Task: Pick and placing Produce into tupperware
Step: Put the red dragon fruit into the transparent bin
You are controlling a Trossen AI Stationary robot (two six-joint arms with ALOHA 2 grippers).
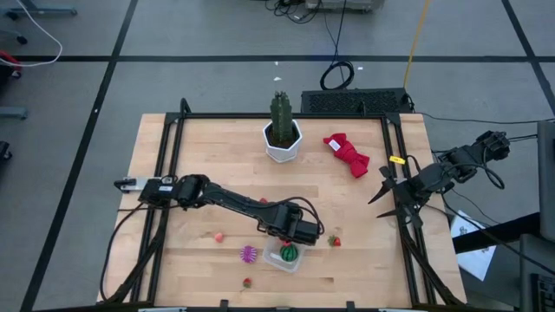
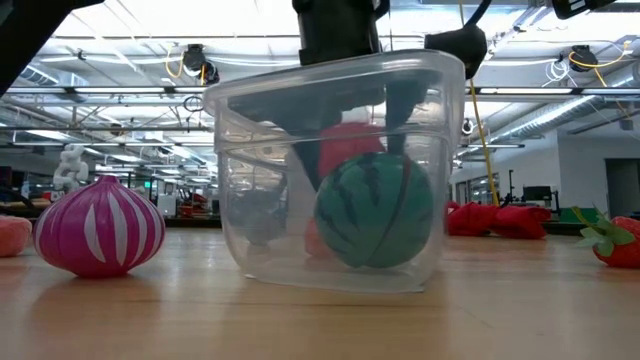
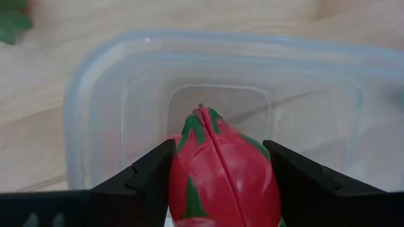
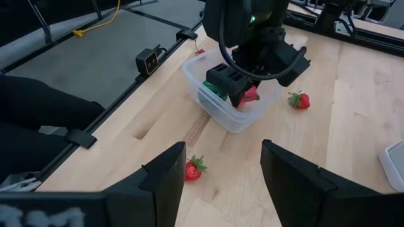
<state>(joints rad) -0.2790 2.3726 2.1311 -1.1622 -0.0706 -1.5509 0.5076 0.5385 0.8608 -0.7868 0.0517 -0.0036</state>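
My left gripper (image 1: 293, 236) reaches over the clear tupperware (image 1: 284, 257) near the table's near edge, shut on a red piece with green streaks (image 3: 221, 183). In the low view that piece (image 2: 348, 148) sits inside the tub's walls, above the green striped ball (image 2: 375, 210) resting on the tub's floor. The purple piece (image 1: 249, 253) lies on the table left of the tub. A strawberry (image 1: 334, 241) lies to its right. My right gripper (image 1: 379, 186) hangs open by the table's right edge, touching nothing. My left gripper pinches the red piece by its two long sides (image 3: 180, 186), one dark finger (image 3: 148, 180) on each side. The fingers come from above, pointing down into the tub's mouth. The piece is held off the tub's floor; whether it touches the green ball I cannot tell.
A cactus in a white pot (image 1: 283, 132) stands at the far middle, a red cloth bundle (image 1: 347, 154) to its right. Small bits lie about: pink (image 1: 219, 236), red (image 1: 247, 282) and red (image 1: 263, 201). A strawberry lies between the tub and the right arm.
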